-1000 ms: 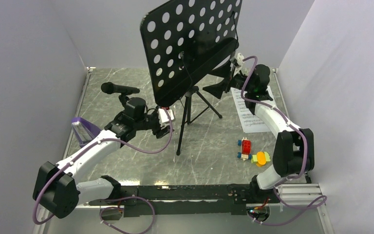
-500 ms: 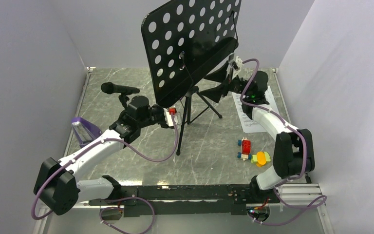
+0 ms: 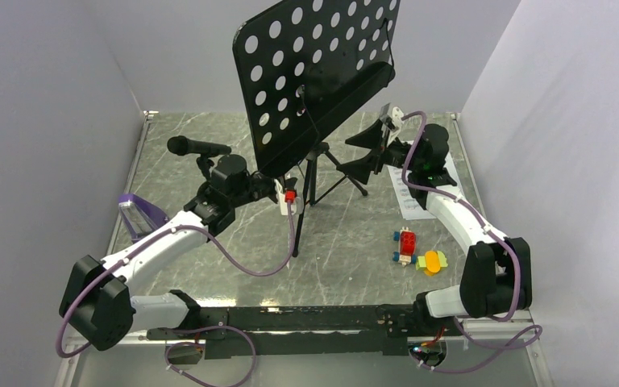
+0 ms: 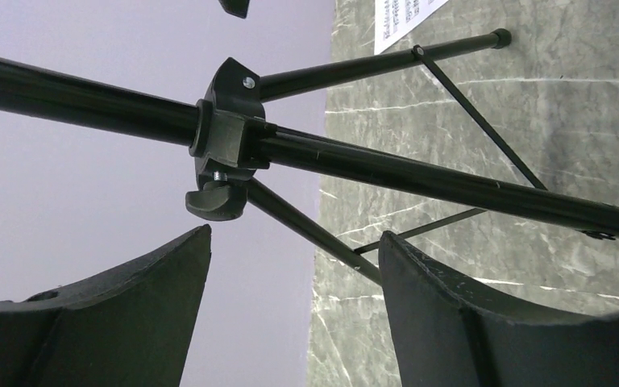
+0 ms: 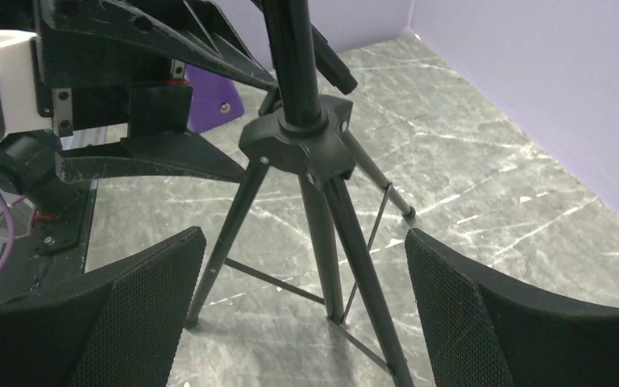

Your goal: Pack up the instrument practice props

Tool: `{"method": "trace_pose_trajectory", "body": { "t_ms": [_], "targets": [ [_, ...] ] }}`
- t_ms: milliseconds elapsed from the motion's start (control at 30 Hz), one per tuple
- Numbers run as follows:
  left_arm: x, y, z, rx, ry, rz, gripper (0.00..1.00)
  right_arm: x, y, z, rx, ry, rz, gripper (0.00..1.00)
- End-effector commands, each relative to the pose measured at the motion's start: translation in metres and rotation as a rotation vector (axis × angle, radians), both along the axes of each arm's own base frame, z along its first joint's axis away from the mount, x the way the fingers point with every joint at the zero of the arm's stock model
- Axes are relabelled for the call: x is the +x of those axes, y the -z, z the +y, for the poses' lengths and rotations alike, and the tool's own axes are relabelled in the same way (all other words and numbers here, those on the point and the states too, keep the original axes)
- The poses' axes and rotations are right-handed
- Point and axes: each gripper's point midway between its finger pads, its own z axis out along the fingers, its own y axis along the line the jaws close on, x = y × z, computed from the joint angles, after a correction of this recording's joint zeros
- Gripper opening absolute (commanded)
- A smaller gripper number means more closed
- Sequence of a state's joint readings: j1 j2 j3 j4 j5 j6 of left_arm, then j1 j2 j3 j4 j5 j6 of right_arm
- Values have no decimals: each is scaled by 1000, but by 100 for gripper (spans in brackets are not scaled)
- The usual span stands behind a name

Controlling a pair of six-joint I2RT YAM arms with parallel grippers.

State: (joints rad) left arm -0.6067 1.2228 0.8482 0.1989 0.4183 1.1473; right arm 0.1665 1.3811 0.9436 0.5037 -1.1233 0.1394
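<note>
From above, the stand [image 3: 314, 72] is upright mid-bench [image 3: 234, 242] on its tripod, looking top-heavy under its big perforated top, with the left end effector [image 3: 298, 192] and right end effector [image 3: 345, 156] on either side of its pole, both released. The left wrist view shows open jaws just short of the pole [image 4: 419, 173] by the clamp collar [image 4: 226, 137]; that stiff, thin, probably slick tube looks the best hold. The right wrist view shows wide-open jaws facing the leg hub [image 5: 302, 145], a chunkier, surer grip than the spindly legs [image 5: 325, 242].
</note>
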Motion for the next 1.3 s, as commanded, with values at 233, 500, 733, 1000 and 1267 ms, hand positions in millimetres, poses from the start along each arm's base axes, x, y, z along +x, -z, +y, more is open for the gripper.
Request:
{"method": "trace_pose_trajectory", "body": {
  "t_ms": [233,500,733,1000,1267],
  "targets": [
    [-4,-38,-20,19,132,-243,81,6,10,-4,-36,26,-17,96],
    [5,-23,-23,15,108,-102,81,10,11,-8,-43,34,-14,96],
    [6,-7,-14,-10,37,7,80,11,13,-10,-49,37,-7,96],
    [5,27,-10,53,25,134,78,14,13,-10,-52,38,-1,96],
    [8,54,-9,119,22,177,76,14,13,-11,-59,40,6,96]
  ]
}}
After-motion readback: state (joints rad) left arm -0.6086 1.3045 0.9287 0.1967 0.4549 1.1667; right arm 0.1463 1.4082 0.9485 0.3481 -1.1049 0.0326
